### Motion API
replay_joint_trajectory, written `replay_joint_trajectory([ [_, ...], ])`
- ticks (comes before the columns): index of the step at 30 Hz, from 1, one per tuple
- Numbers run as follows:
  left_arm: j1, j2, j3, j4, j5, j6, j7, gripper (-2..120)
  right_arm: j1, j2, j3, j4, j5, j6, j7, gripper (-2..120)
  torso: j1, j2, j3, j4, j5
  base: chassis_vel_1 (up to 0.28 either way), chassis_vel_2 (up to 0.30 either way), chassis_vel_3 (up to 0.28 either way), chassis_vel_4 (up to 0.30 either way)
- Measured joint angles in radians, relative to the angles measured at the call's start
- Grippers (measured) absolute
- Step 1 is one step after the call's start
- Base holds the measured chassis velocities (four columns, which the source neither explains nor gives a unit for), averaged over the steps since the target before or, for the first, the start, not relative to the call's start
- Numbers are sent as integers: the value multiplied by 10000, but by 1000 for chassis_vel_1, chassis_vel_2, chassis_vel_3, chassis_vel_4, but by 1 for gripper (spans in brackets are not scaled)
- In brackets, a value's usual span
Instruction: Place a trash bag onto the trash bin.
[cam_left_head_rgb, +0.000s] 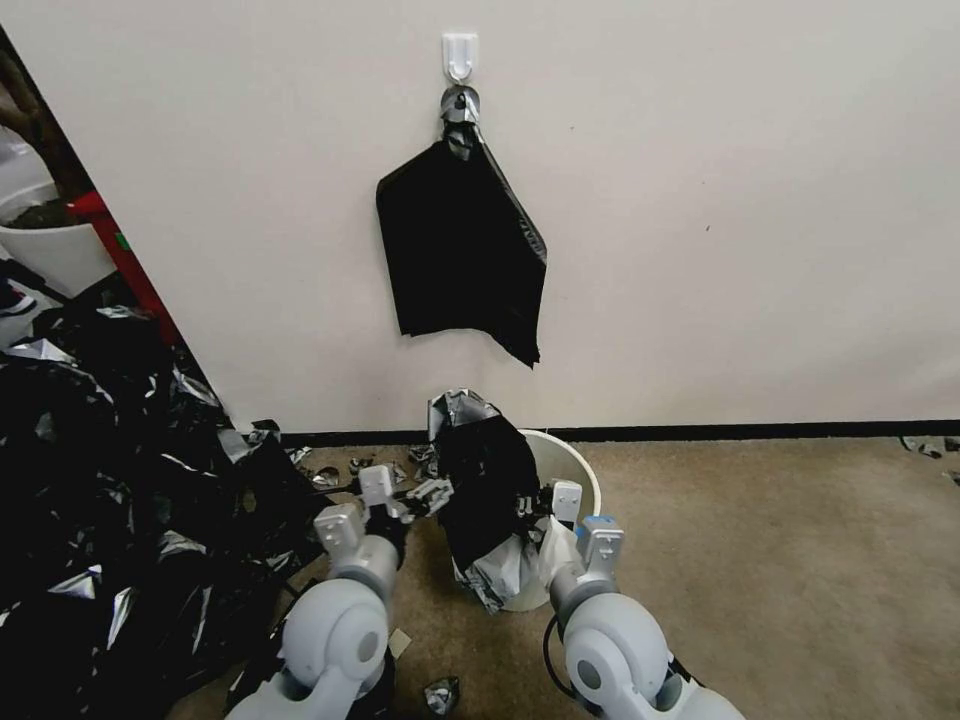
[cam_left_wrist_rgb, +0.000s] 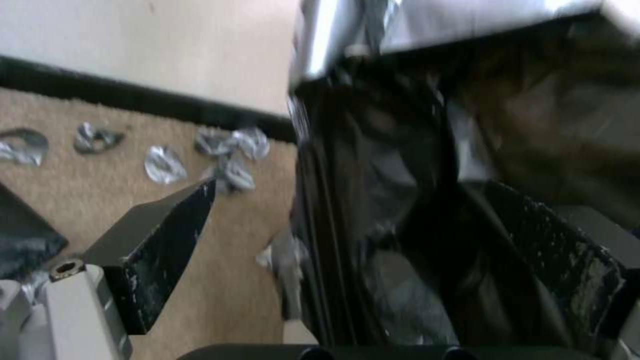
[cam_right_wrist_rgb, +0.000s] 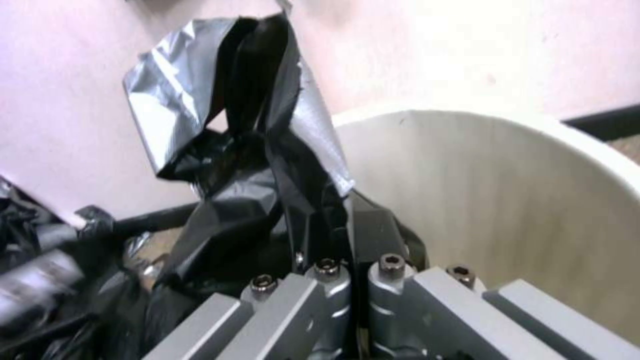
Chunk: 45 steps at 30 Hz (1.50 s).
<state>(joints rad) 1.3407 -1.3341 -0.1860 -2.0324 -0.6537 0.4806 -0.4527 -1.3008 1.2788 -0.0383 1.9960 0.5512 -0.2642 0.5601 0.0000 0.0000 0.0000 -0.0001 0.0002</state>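
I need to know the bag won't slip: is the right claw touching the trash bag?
Touching. In the right wrist view, the right claw has its fingers pressed together on a fold of the trash bag, beside the trash bin rim.

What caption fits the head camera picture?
The right gripper holds a black trash bag over the white trash bin.

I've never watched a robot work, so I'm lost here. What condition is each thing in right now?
Thin glossy black plastic trash bag: crumpled, draped over the bin's left rim, not spread open.
Round cream-white plastic trash bin: upright on the carpet, inside bare.
Left tool: open, at the bag's edge.
Right tool: shut on the bag, at the rim.
Flat black bundle: hanging from a white wall hook.
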Motion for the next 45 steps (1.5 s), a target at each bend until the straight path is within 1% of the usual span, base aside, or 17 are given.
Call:
replay_joint_trajectory([
  [5, -326, -263, 487, 386, 199, 498, -416, 100, -105, 74, -33, 87, -402, 129, 1, 0, 0, 0, 0, 1, -1, 0, 0, 0, 0],
  [9, -492, -474, 681, 661, 228, 560, -653, 93, -169, 101, -49, 94, -579, 161, -16, 0, 0, 0, 0, 1, -1, 0, 0, 0, 0],
  [16, -710, -614, 854, 1217, 251, 885, -972, 66, -242, 98, -23, 100, -964, 294, -58, 0, 0, 0, 0, 1, -1, 0, 0, 0, 0],
  [17, -710, -614, 854, 1217, 251, 885, -972, 66, -242, 98, -23, 100, -964, 294, -58, 0, 0, 0, 0, 1, -1, 0, 0, 0, 0],
  [20, -818, -604, 870, 1390, 223, 1076, -999, 51, -240, 88, -19, 70, -1147, 434, -81, 0, 0, 0, 0, 1, -1, 0, 0, 0, 0],
  [22, -859, -594, 869, 1458, 155, 1161, -999, 48, -241, 86, -20, 54, -1181, 476, -87, 0, 0, 0, 0, 1, -1, 0, 0, 0, 0],
  [27, -956, -572, 735, 1618, -165, 1403, -944, 25, -244, 50, 20, -11, -1233, 593, -97, 0, 0, 1, -1, 3, 0, 0, 0, 0, 0],
  [29, -956, -558, 709, 1629, -179, 1398, -915, 21, -243, 42, 41, -18, -1254, 624, -98, 0, 0, 1, -1, 3, 0, 0, 0, 0, 0],
  [33, -866, -393, 588, 1604, -33, 1044, -553, 9, -227, 8, 187, -44, -1557, 820, -133, 0, 0, 0, 0, 0, -4, 0, 0, 0, 0],
  [34, -768, -204, 495, 1515, 330, 733, -121, 4, -196, -24, 309, -61, -1840, 944, -234, 0, 0, 0, 0, -1, -7, 0, 0, 0, 0],
  [36, -711, -86, 422, 1449, 552, 547, 88, 3, -176, -44, 374, -69, -1970, 988, -292, 0, 0, 0, 0, -1, -6, 0, 0, 0, 0],
  [38, -494, 276, 142, 1244, 1348, -102, 861, 3, -117, -116, 563, -70, -2237, 1037, -411, 0, 0, 0, 0, 2, -3, 0, 0, 0, 0],
  [39, -494, 276, 142, 1244, 1348, -102, 861, 3, -117, -116, 563, -70, -2237, 1037, -411, 0, 0, 0, 0, 2, -3, 0, 0, 0, 0],
  [41, -293, 536, -165, 1101, 1898, -710, 1565, 3, -111, -209, 724, -22, -2279, 1035, -435, 0, 0, 0, 0, 1, -3, 0, 0, 0, 0],
  [42, -293, 536, -165, 1101, 1898, -710, 1565, 3, -111, -209, 724, -22, -2279, 1035, -435, 0, 0, 0, 0, 1, -3, 0, 0, 0, 0],
  [44, -144, 709, -530, 992, 2115, -1349, 2192, 3, -184, -279, 896, 37, -2164, 997, -431, 0, 0, 0, 0, 2, -1, 0, 0, 0, 0],
  [45, -144, 709, -530, 992, 2115, -1349, 2192, 3, -184, -279, 896, 37, -2164, 997, -431, 0, 0, 0, 0, 2, -1, 0, 0, 0, 0],
])
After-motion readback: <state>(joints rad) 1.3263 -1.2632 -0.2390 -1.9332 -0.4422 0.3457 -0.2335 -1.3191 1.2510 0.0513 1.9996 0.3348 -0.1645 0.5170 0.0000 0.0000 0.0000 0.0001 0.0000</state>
